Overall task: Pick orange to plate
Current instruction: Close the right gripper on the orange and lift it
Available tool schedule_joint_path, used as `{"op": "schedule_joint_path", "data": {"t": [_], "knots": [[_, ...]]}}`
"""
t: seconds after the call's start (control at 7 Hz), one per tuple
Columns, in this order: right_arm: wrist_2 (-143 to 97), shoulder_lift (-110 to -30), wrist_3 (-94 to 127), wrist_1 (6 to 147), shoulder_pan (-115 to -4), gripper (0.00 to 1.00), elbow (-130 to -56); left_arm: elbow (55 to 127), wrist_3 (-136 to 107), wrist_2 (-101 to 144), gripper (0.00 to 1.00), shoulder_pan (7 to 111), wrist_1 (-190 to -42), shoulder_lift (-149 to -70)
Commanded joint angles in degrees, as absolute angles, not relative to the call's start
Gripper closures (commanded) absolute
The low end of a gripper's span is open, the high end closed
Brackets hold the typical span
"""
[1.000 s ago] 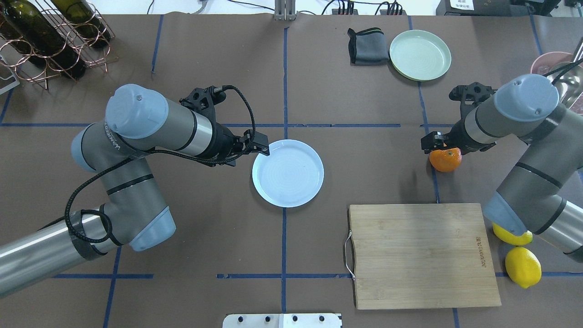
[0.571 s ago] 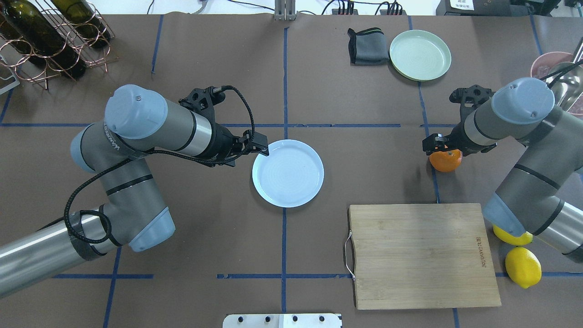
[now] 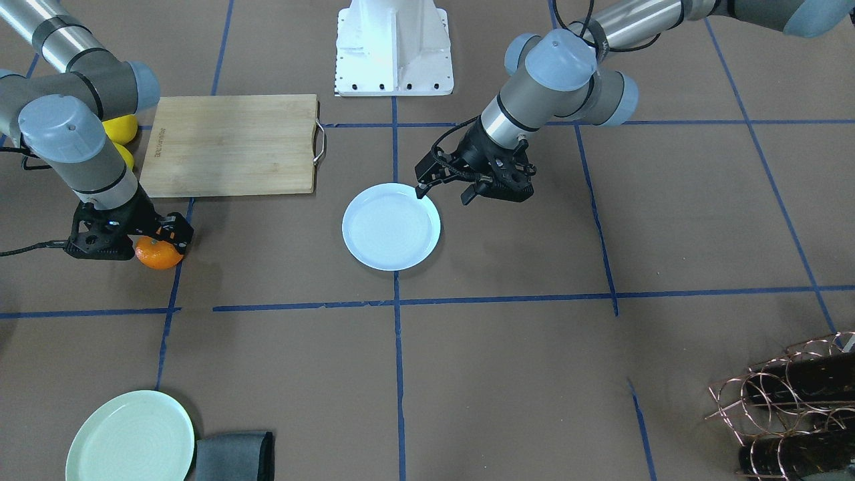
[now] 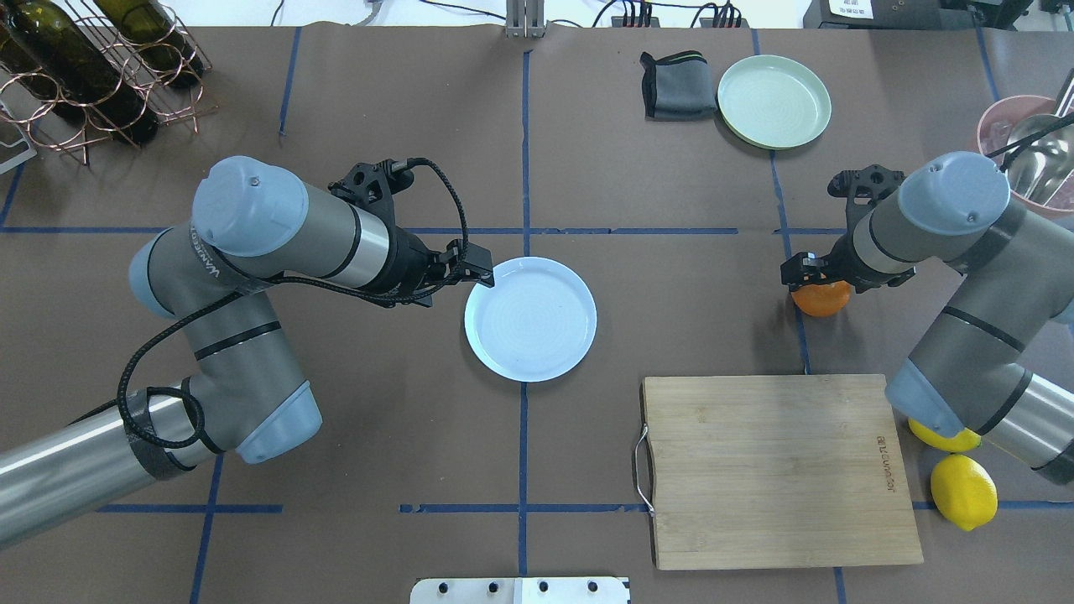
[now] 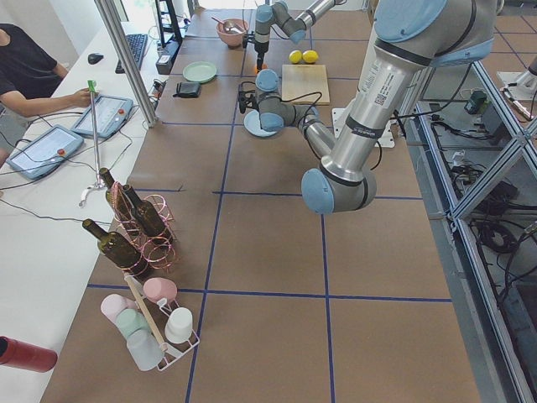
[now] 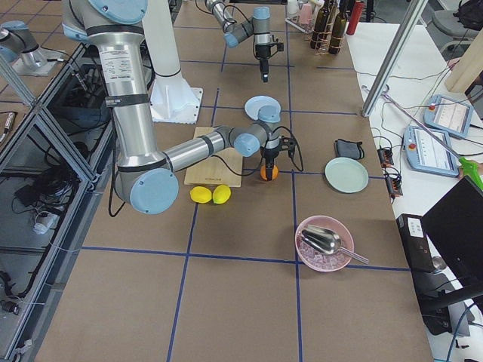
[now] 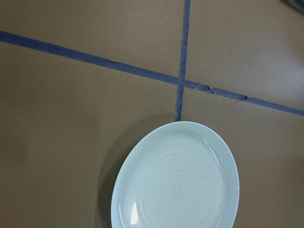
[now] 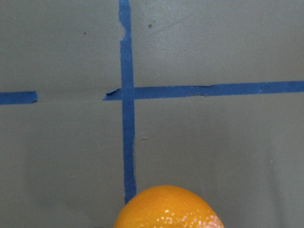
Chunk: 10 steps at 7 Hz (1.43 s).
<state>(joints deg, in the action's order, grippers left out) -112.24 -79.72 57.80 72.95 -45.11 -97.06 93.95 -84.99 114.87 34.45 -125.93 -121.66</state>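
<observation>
The orange (image 4: 822, 299) is one small round fruit with glossy, pebbled skin. It rests on the brown paper-like table cover (image 4: 377, 436), on a blue tape line. In the overhead view it lies at 3 o'clock from the plate (image 4: 530, 319) and well apart from it. The right gripper (image 3: 157, 237) sits low over the orange's top, with black fingers down at its sides. Whether they pinch the fruit I cannot tell. The left gripper (image 3: 445, 194) hangs released with its two finger tips parted, over the plate's rim at about 10 o'clock.

There are two plates, both round and glazed with raised rims. The pale blue-white plate shows faint concentric rings. The mint-green plate (image 4: 774, 101) lies at its 1 o'clock, just beside one folded grey cloth (image 4: 676, 85).

One rectangular bamboo board (image 4: 776, 470) with a wire handle lies at the blue-white plate's 4 o'clock. A burnt-in mark along its short edge is too small to read. Two smooth yellow lemons (image 4: 964, 492) lie at the board's 3 o'clock. A copper wire rack (image 4: 101, 75) holding dark glass bottles stands in the 10 o'clock corner.
</observation>
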Motion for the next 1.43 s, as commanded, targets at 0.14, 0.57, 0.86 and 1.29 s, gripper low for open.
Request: {"op": "schedule_joint_path", "data": {"t": [0.14,0.57,0.86,1.29], "knots": [[-112.06,-79.63,57.92,73.04,-44.65,0.43,-96.68,94.04,-84.99,114.96,0.01,34.45,-125.95,-121.47],[-112.67,-77.45,58.01,73.82,-44.82,1.0,-98.68,95.09,-84.99,114.96,0.01,34.63,-125.95,-121.38],[-113.99,-76.99,59.31,74.01,-45.53,1.0,-104.12,99.63,-85.69,114.96,0.01,35.33,-125.86,-120.59],[-114.88,-66.23,78.43,73.21,-41.69,1.0,-104.42,111.6,-86.75,115.58,0.01,38.13,-125.86,-112.96]]}}
